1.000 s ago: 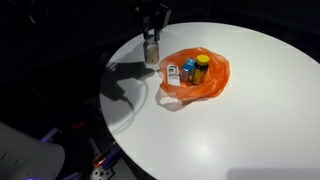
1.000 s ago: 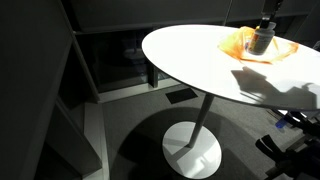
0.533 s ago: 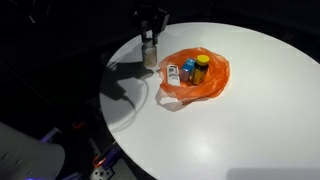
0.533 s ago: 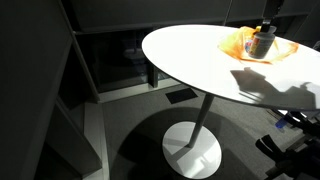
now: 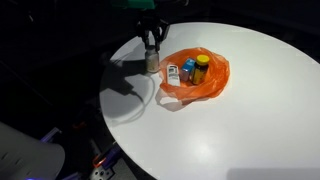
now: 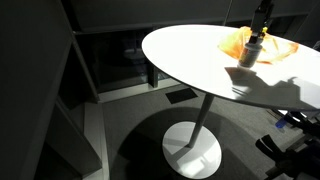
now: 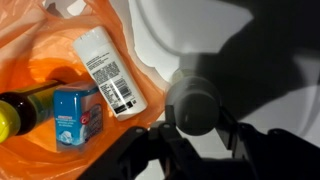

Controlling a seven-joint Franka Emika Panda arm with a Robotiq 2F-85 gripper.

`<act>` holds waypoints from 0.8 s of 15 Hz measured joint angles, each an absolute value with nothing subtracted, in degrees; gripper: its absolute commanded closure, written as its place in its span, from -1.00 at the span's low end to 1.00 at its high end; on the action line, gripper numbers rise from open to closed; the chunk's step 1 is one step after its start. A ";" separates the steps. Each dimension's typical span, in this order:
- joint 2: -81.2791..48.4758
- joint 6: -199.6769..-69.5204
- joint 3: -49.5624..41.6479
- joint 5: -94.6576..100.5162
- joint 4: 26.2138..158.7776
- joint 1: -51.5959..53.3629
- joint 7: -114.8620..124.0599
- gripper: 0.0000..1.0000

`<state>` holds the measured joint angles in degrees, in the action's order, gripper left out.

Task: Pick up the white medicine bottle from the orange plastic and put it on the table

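A whitish medicine bottle (image 5: 152,62) stands upright on the white round table (image 5: 240,120), just beside the orange plastic (image 5: 215,82). It shows in both exterior views (image 6: 247,53). My gripper (image 5: 151,41) is around its cap, fingers closed on it. In the wrist view I look down on the bottle's round cap (image 7: 193,100) between the fingers of the gripper (image 7: 198,120), in shadow. A second white labelled bottle (image 7: 108,70) lies on the orange plastic (image 7: 40,50).
On the orange plastic also lie a blue box (image 7: 75,115) and a dark bottle with a yellow cap (image 5: 201,67). The standing bottle is near the table's edge (image 6: 190,55). The arm casts a shadow over that part of the table.
The gripper is still closed around the whitish bottle's cap. The bottle stays upright on the table beside the orange plastic.
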<state>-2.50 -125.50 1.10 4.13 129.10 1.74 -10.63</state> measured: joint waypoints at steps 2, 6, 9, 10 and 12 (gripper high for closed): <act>-3.21 -126.96 1.22 4.13 129.33 1.76 -10.71 -0.50; -2.10 -125.32 1.74 4.00 129.36 1.82 -10.48 -1.00; 0.35 -121.81 1.82 3.86 129.38 1.83 -8.75 -1.00; 1.26 -120.84 1.81 3.86 129.42 1.80 -7.71 -1.00; 2.95 -119.25 1.76 3.86 129.56 1.75 -5.62 -1.00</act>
<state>2.95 -119.25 1.76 3.86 129.56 1.75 -5.62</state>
